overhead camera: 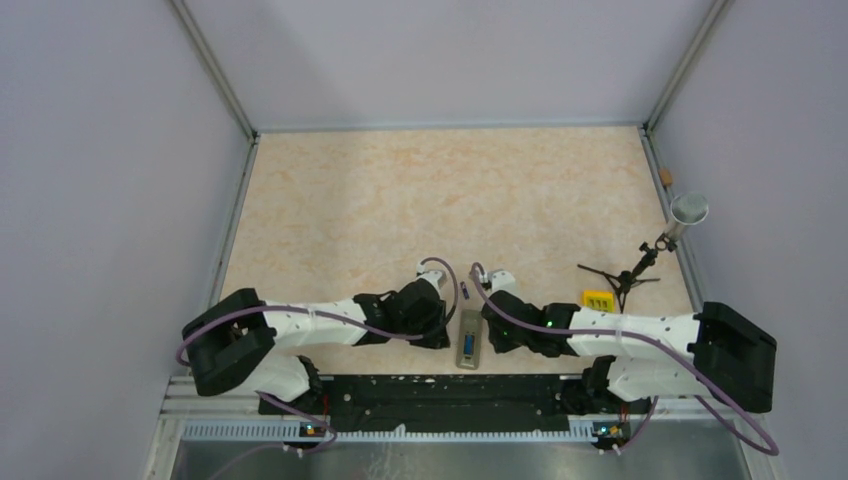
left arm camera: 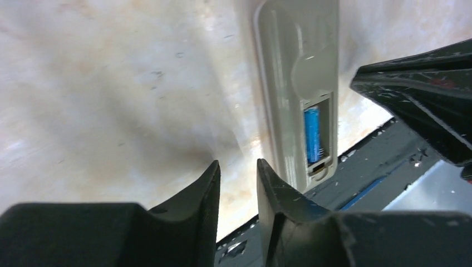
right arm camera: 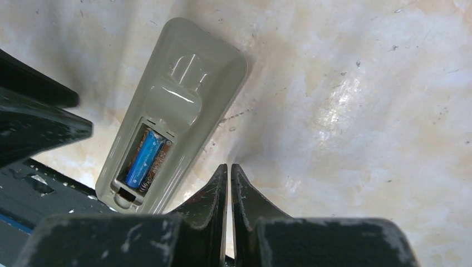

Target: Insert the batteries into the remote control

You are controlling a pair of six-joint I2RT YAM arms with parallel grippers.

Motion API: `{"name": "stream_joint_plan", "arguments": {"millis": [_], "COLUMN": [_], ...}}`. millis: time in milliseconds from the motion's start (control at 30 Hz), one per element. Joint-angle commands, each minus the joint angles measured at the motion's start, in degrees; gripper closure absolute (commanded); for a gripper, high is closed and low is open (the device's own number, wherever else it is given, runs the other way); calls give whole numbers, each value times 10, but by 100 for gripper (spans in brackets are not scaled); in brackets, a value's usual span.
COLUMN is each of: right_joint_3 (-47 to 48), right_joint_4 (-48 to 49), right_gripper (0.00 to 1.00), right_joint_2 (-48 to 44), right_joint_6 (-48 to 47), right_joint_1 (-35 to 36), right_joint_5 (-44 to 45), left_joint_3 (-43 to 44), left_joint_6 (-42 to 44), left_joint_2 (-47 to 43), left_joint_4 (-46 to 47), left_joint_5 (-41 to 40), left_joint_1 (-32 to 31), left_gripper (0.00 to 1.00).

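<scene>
Nearest you, your left gripper (left arm camera: 238, 164) hung just left of the remote control (right arm camera: 195, 72), its jaws a narrow way apart with nothing between them. Your right gripper (right arm camera: 229, 167) hung just right of it, its jaws all but together and also empty. Between them the remote lay grey back up on the table (right arm camera: 345, 111), its recess at the near end and uncovered. One blue battery (right arm camera: 142, 158) lay seated in the recess; the slot beside it (right arm camera: 160, 158) showed only bare board and spring. By my reckoning you were halfway: one cell in, one left to load. The second battery lay on the table just beyond the remote. Farther right, a yellow block (overhead camera: 597, 299) and a small tripod stand (overhead camera: 628, 274) stood close together.
</scene>
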Motion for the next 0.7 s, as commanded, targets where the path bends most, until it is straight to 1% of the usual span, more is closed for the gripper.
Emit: {"name": "stream_joint_plan", "arguments": {"millis": [0,167,300,667], "right_joint_3": [25,20,16,-7], "right_joint_4": [-3,-6,-13,-16], "right_gripper": [95,93,93,92], "right_joint_2": [-24,-42,-56,-95], "right_joint_6": [-7,-5,-4,4], "right_joint_1": [6,6,6,5], "right_joint_5": [22,28,33,35], "left_joint_3": [15,36,60,132], "left_joint_6": [4,11,19,19], "left_joint_2": [-56,-70,-54,23], "left_joint_4": [-79,-88,-102,-137], "left_joint_5": [-72,-51,-50,-63], "left_joint_1": [-1,-2,-9,-37], "left_gripper": [65,51,46,44]}}
